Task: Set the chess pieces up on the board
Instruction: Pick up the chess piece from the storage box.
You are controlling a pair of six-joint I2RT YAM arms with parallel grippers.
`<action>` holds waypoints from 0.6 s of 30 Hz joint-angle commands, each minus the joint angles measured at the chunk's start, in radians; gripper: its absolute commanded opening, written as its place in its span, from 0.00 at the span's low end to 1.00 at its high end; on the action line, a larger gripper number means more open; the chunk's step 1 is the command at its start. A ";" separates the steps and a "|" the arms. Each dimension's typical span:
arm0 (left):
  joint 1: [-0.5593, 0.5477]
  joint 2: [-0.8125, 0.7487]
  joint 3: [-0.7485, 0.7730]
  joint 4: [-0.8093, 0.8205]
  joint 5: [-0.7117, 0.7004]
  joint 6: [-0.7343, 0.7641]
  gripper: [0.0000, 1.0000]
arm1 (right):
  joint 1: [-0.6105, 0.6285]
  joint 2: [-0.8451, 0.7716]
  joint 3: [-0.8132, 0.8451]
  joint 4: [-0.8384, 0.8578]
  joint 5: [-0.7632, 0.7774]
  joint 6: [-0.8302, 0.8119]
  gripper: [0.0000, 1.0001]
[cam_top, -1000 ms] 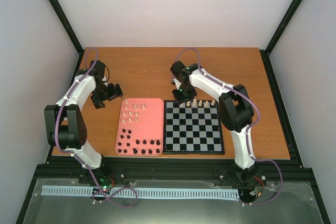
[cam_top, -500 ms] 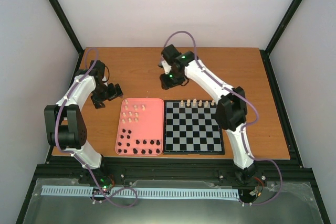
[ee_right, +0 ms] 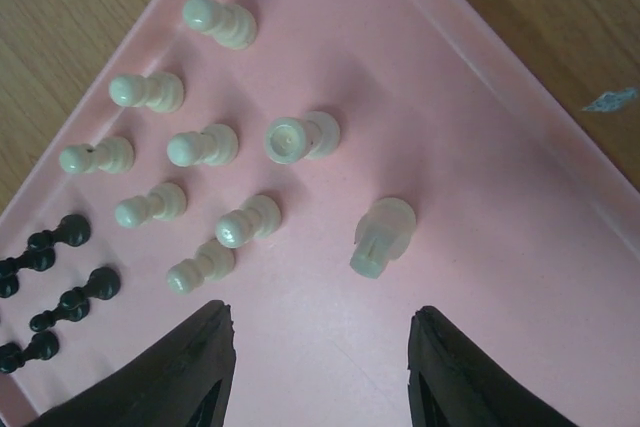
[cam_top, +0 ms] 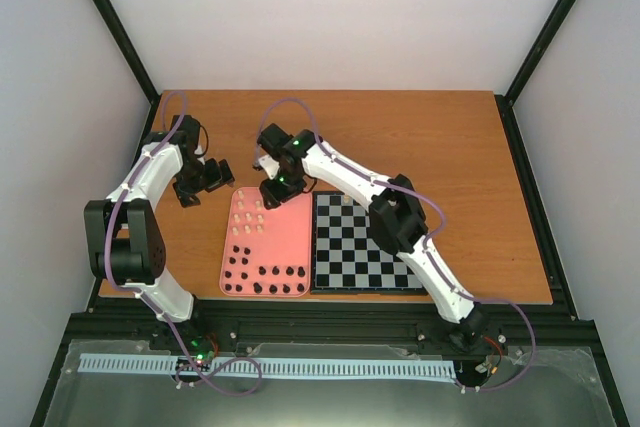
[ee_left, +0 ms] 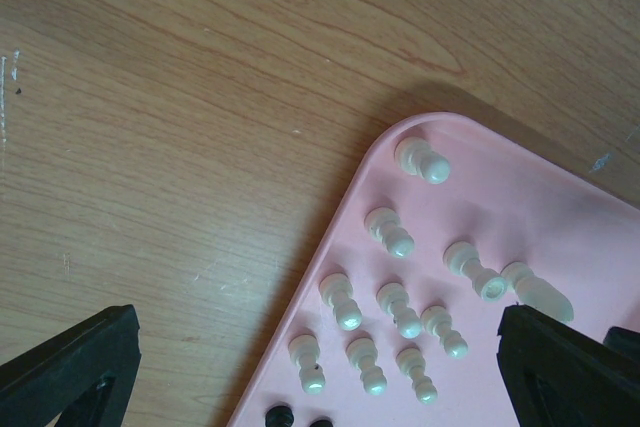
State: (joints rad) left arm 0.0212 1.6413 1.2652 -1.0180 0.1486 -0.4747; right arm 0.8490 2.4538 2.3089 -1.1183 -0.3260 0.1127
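Above the pink tray [ee_right: 500,177], right hand [ee_right: 318,332] hangs half spread, touching nothing; left hand [ee_left: 315,347] gapes wide, empty

I see bright, soft light all over. The pink tray [ee_left: 580,217] drops a dim shadow on the wooden table [ee_left: 150,147] — that's my left wrist view. Up close, the right gripper's fingers [ee_right: 150,377] look blurry.
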 commanded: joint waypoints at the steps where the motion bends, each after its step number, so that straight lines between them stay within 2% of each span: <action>1: -0.002 -0.014 0.013 -0.002 -0.002 0.007 1.00 | 0.005 0.031 0.030 0.021 -0.004 -0.013 0.48; 18: -0.003 -0.020 0.010 0.001 0.003 0.008 1.00 | 0.005 0.104 0.074 0.067 0.066 0.027 0.40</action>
State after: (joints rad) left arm 0.0212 1.6409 1.2652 -1.0176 0.1486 -0.4747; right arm 0.8490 2.5351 2.3447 -1.0664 -0.2783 0.1284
